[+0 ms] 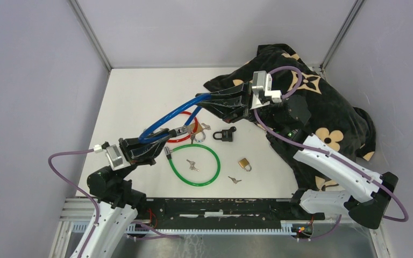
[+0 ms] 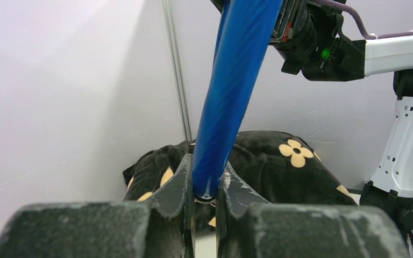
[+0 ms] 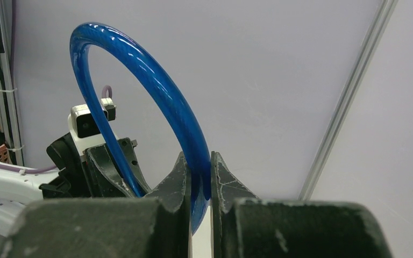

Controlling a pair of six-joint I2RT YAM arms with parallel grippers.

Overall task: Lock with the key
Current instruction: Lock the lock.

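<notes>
A blue cable lock (image 1: 172,115) arcs above the table between my two grippers. My left gripper (image 1: 151,142) is shut on one end of it; in the left wrist view the cable (image 2: 236,80) rises from between the closed fingers (image 2: 205,189). My right gripper (image 1: 211,100) is shut on the cable further along; in the right wrist view the cable (image 3: 140,70) loops up from its fingers (image 3: 199,177). A second blue strand hangs down to a metal lock head (image 1: 182,130). Small keys lie on the table (image 1: 192,165), (image 1: 234,179).
A red cable lock (image 1: 185,138) and a green cable lock (image 1: 193,166) lie on the white table. A black padlock (image 1: 225,134) and a brass padlock (image 1: 244,164) lie to their right. A black flowered cloth (image 1: 312,107) covers the back right.
</notes>
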